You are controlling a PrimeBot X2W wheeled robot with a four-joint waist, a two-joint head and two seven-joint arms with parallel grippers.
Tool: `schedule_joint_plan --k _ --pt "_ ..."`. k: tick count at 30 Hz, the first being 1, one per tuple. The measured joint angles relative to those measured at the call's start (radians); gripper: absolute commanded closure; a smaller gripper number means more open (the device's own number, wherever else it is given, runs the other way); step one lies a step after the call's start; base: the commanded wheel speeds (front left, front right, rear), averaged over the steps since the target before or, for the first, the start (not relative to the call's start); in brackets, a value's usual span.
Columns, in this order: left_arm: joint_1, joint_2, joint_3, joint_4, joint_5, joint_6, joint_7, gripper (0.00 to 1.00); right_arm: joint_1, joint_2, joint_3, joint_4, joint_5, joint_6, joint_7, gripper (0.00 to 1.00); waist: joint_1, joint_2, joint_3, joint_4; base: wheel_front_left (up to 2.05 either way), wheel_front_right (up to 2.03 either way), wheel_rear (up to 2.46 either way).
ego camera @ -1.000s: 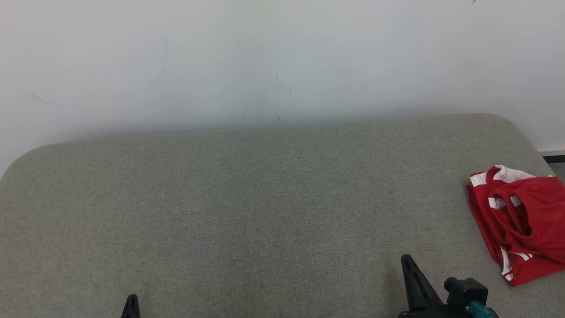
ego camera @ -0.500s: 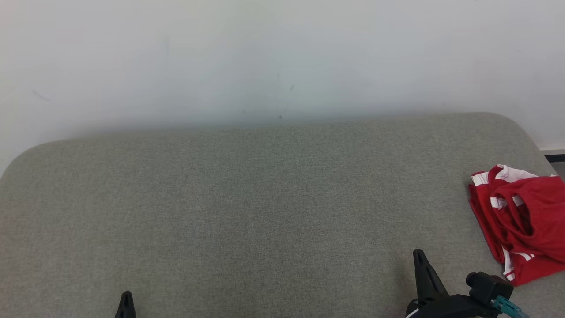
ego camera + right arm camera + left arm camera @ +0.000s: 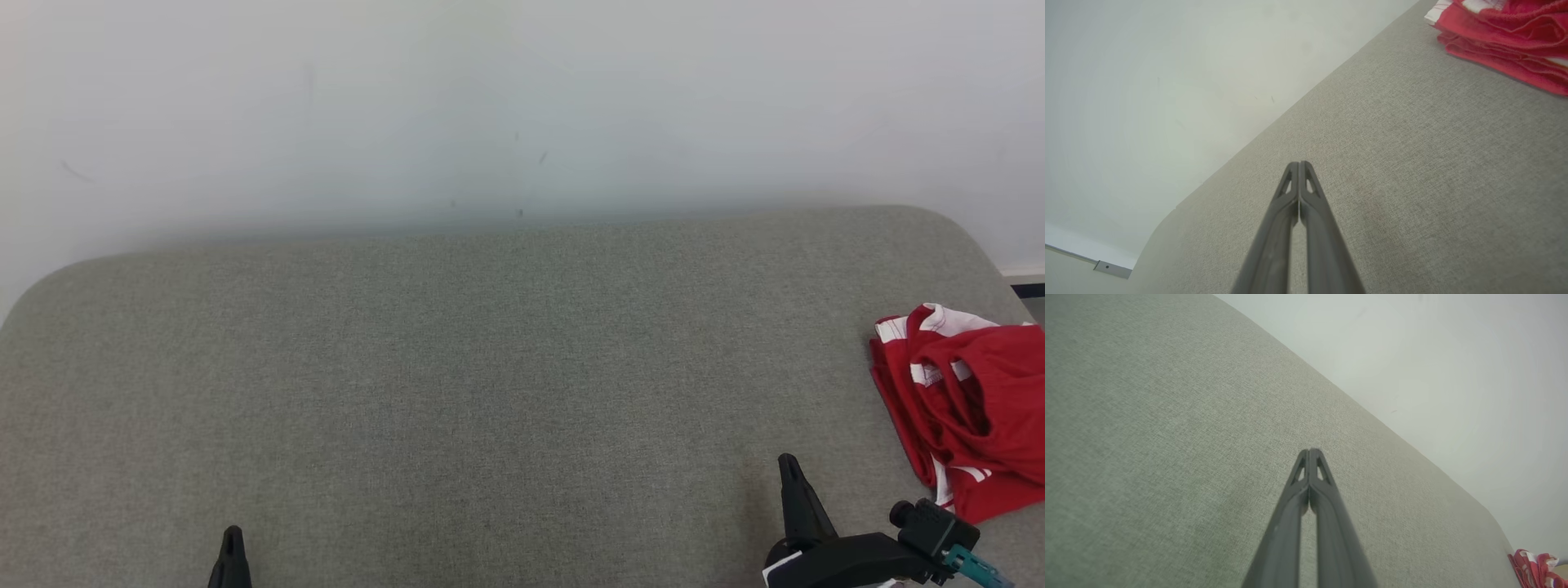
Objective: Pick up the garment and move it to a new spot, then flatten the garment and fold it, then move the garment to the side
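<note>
Down at seven o'clock in the head view, my left gripper (image 3: 233, 555) shows only its dark tip. Along the left wrist view its two fingers (image 3: 1290, 522) lie pressed together at the tips, with nothing between them. At five o'clock my right gripper (image 3: 789, 474) points up toward twelve. In its own wrist view those fingers (image 3: 1278, 237) are also closed tip to tip and empty. A teal plug (image 3: 970, 563) sticks out of the right wrist toward four o'clock.

Both grippers are over the grey cushion (image 3: 490, 367); neither touches it. The cushion is a wide woven pad with rounded far corners, running from nine o'clock across to three.

The garment (image 3: 971, 400) lies on the cushion between three and four o'clock, near its right end. It is near my right gripper on the three o'clock side but apart from it. It is red with white stripes and trim, bunched in loose folds, and cut off by the picture's edge. In the right wrist view it sits at one o'clock, and in the left wrist view a scrap of it shows at the five o'clock corner.

Beyond the cushion at twelve o'clock stands a pale wall (image 3: 490, 98) with a few faint marks.
</note>
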Motion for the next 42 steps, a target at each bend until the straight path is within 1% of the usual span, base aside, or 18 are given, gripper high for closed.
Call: schedule_joint_plan --k 16,42 --pt "-0.028 0.001 0.009 -0.013 -0.217 -0.011 0.056 1.00 -0.003 0.000 -0.023 -0.030 0.211 0.000 0.054 1.00 0.0000 0.0000 0.007 0.004 0.00 0.00 0.00" --pt "-0.064 0.003 0.017 -0.026 -0.504 -0.022 0.132 1.00 -0.014 0.000 -0.056 -0.072 0.508 0.000 0.131 1.00 -0.0001 0.0000 0.018 0.010 0.00 0.00 0.00"
